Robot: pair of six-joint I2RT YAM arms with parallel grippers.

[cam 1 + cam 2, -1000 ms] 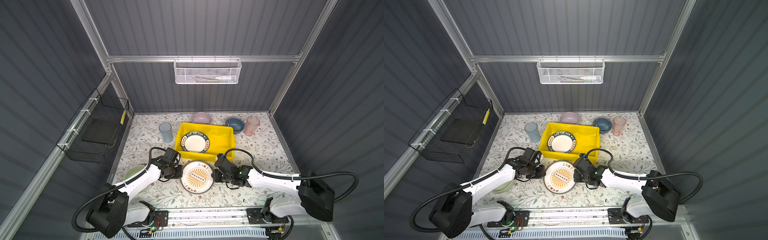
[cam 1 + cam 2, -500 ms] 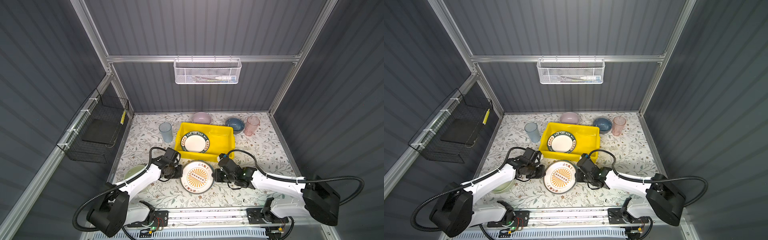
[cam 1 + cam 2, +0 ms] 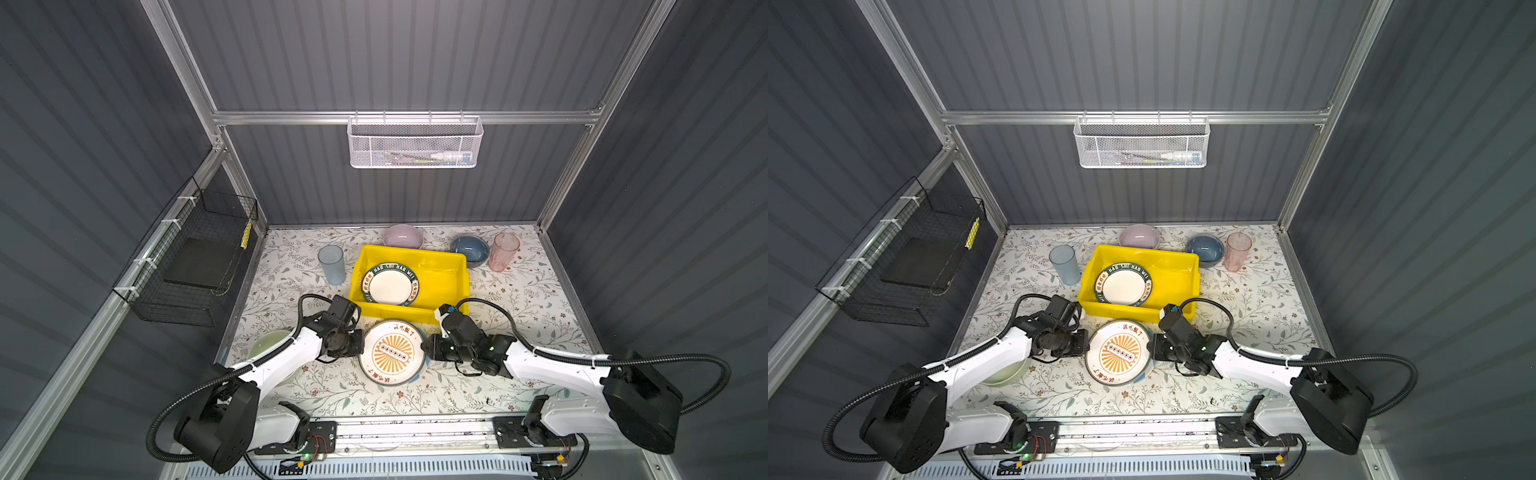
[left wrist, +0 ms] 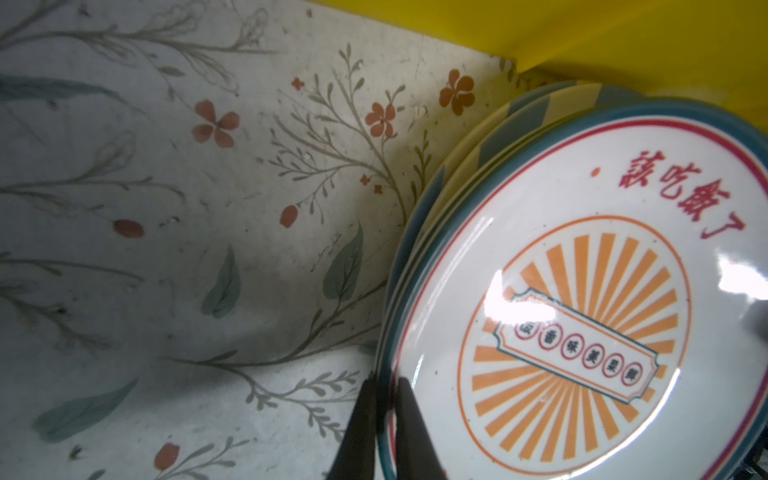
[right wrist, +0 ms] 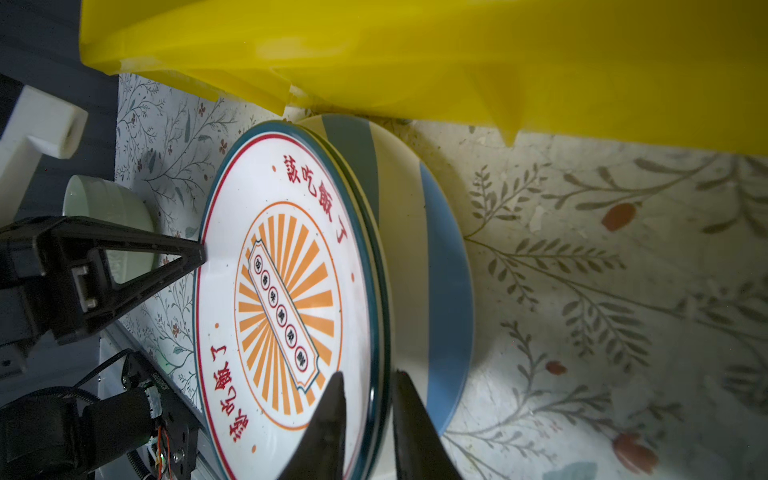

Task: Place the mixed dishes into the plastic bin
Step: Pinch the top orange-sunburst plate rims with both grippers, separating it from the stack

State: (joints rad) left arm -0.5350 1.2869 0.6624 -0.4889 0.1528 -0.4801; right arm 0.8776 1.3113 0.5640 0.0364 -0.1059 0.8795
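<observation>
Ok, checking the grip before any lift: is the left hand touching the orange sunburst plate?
Touching. In the left wrist view the left hand pinches the rim of the orange sunburst plate, a finger on each side, no gap showing.

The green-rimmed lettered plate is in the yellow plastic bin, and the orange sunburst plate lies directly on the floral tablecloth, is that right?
No. The round orange sunburst plate tops a stack, with a round blue-white striped plate under it, not directly on the floral tablecloth; the right wrist view shows this. The round green-rimmed lettered plate is in the yellow plastic bin.
</observation>
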